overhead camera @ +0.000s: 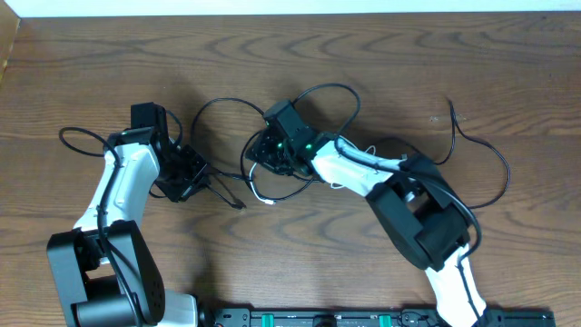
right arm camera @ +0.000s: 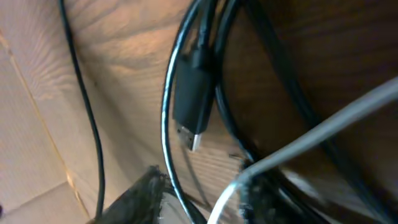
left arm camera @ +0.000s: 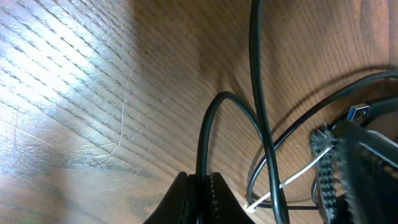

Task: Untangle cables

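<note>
**Overhead.** The cables [overhead camera: 300, 100] lie tangled at the centre of the wooden surface [overhead camera: 100, 54]. Black loops spread out from the knot. One long strand trails off toward 3 o'clock, and another loops out toward 9 o'clock past the left arm. The white cable [overhead camera: 257, 186] is partly hidden, with its clearest stretch running roughly 12-to-6 and its free end turned toward 5 o'clock. The left hand [overhead camera: 204, 182] sits at 9 o'clock of the knot, and the right hand [overhead camera: 268, 156] is on the knot itself. Finger positions are not readable from this view.

**Left wrist view adds:** the left hand [left arm camera: 200, 186] has its fingers together, clamped on a black cable [left arm camera: 208, 124]. That strand rises from the fingers toward 12 o'clock, arches over, then drops toward 5 o'clock. A second black strand crosses it, running 12-to-6. Here the white cable [left arm camera: 298, 177] lies on an 8-to-2 axis with its tip toward 8 o'clock. The right hand [left arm camera: 348, 168] shows at 4 o'clock, with a blue plug [left arm camera: 357, 113] just above it.

**Right wrist view adds:** the right hand [right arm camera: 200, 193] has its fingers apart. A thin black strand and the white cable [right arm camera: 311, 134] pass through the gap; I cannot tell whether either is touched. A black plug [right arm camera: 193, 106] sits above the gap, long axis 12-to-6, metal tip toward 6 o'clock. This plug cannot be made out in the overhead view.
</note>
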`<state>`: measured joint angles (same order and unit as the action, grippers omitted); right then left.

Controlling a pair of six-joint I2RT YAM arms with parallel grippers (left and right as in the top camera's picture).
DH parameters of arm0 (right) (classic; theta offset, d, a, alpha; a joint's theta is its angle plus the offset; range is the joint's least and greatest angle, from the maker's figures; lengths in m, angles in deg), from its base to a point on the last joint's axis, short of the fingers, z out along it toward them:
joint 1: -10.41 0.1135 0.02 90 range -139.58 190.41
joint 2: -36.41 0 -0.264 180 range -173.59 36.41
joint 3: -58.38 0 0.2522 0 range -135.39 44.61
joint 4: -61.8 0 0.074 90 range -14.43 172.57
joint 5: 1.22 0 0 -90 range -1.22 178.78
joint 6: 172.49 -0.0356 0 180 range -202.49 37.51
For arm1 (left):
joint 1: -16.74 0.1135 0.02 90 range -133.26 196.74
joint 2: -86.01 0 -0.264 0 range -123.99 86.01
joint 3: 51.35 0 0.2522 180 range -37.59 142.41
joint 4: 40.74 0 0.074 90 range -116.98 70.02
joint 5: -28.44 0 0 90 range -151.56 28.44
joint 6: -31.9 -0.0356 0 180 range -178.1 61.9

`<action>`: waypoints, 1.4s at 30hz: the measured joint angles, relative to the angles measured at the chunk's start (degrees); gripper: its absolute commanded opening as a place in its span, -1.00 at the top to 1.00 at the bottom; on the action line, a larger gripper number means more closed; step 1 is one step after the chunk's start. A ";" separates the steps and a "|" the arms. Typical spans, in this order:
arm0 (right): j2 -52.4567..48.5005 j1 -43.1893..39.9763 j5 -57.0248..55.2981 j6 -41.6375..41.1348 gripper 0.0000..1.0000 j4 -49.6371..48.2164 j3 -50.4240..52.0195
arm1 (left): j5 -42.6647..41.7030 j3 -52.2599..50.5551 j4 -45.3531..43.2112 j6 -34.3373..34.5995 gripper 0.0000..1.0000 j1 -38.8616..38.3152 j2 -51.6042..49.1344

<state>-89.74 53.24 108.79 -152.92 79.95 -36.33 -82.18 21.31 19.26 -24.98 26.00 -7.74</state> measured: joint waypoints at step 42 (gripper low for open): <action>6.99 -14.93 19.28 13.97 0.97 -6.78 0.00 | 0.92 0.00 -0.46 0.00 0.85 0.00 0.00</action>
<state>-82.75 38.32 128.07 -138.95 73.17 -36.33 -81.26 21.31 18.80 -24.98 26.00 -7.74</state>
